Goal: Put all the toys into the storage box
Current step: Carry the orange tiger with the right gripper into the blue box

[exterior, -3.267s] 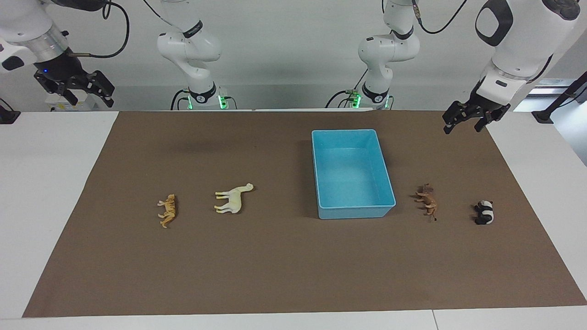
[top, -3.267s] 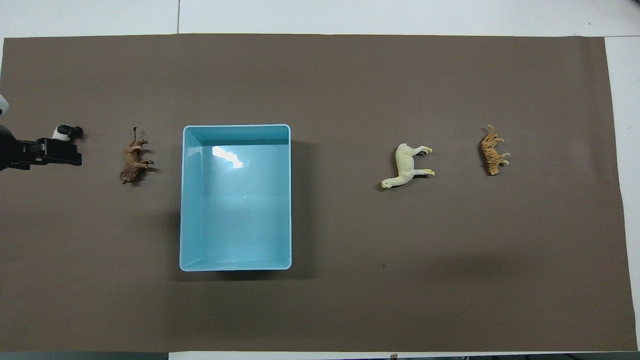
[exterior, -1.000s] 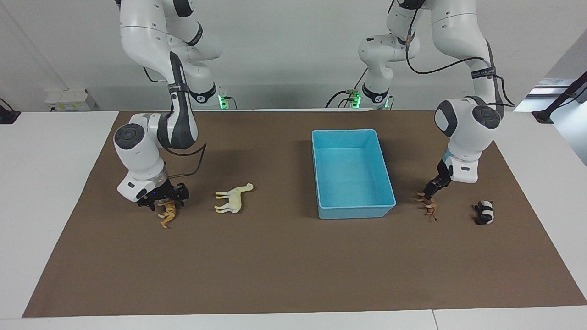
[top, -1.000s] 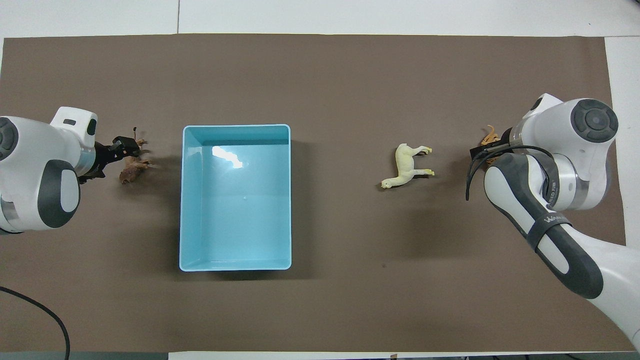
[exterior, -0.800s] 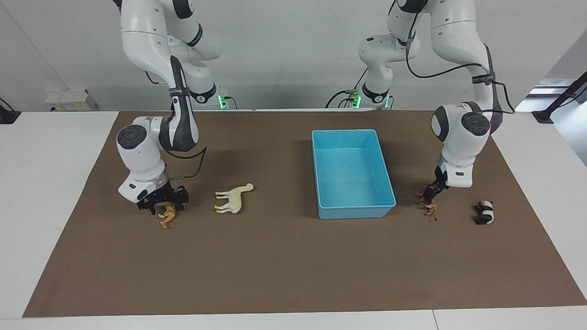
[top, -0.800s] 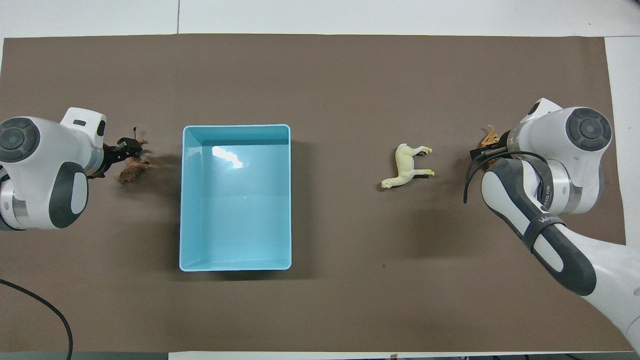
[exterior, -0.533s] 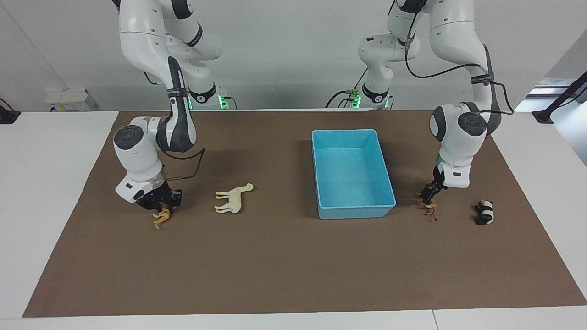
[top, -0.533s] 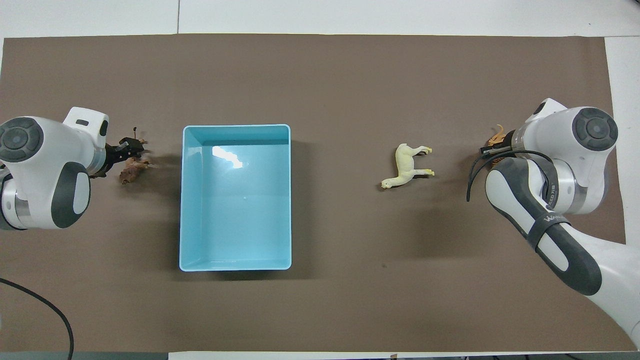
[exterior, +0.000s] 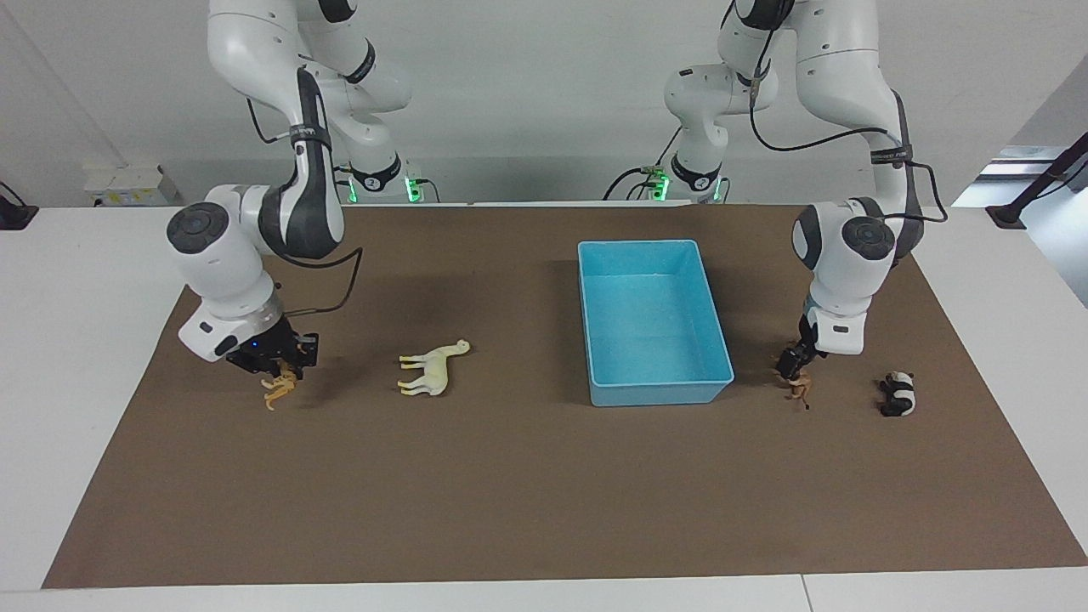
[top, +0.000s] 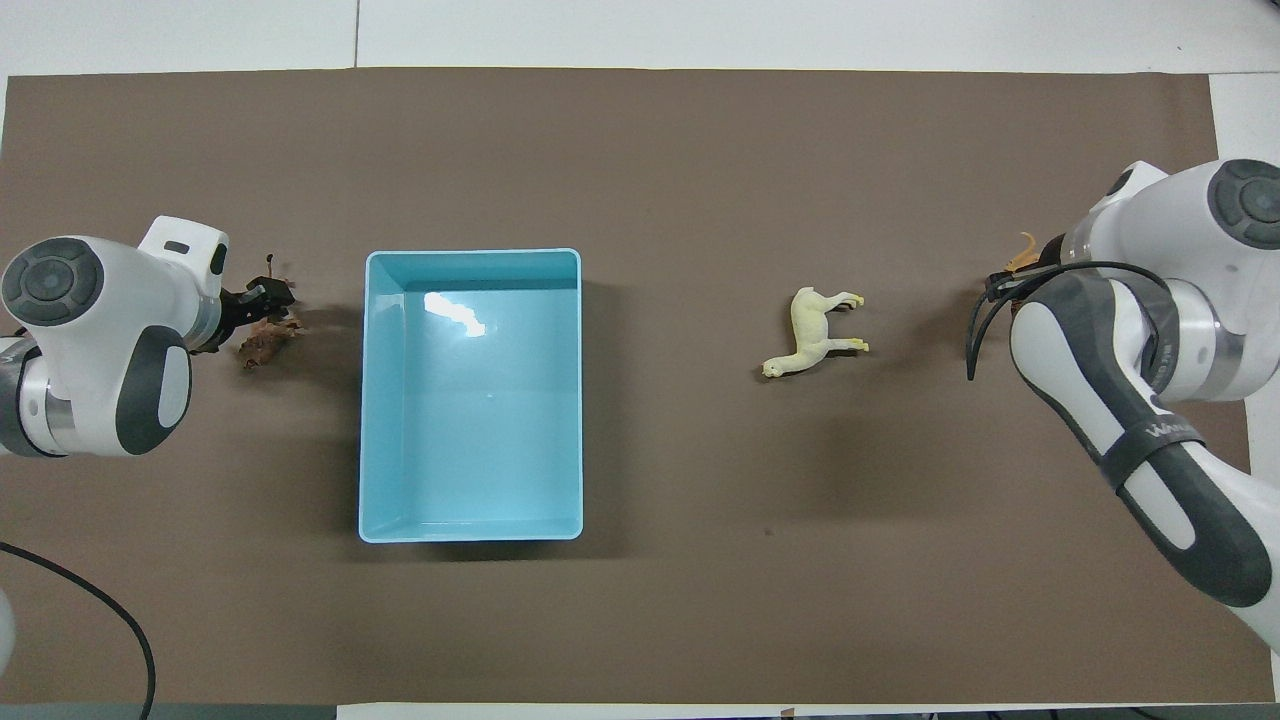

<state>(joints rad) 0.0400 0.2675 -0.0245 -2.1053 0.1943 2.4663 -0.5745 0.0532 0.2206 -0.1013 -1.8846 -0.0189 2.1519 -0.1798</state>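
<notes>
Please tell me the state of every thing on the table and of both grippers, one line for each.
right gripper: jaws shut on the tiger
tiger: held, seemingly just off the mat
left gripper: jaws open, low over the lion
lion: lying on the mat, not gripped
cream long-necked animal: lying on its side, untouched
panda: lying on the mat, untouched
storage box: upright, empty

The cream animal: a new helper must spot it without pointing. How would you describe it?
Start at the light blue storage box on the brown mat. Toward the right arm's end of the table from it lies the cream-white long-necked animal on its side, untouched. It is paler and bigger than the orange tiger, which the right gripper has lifted.
</notes>
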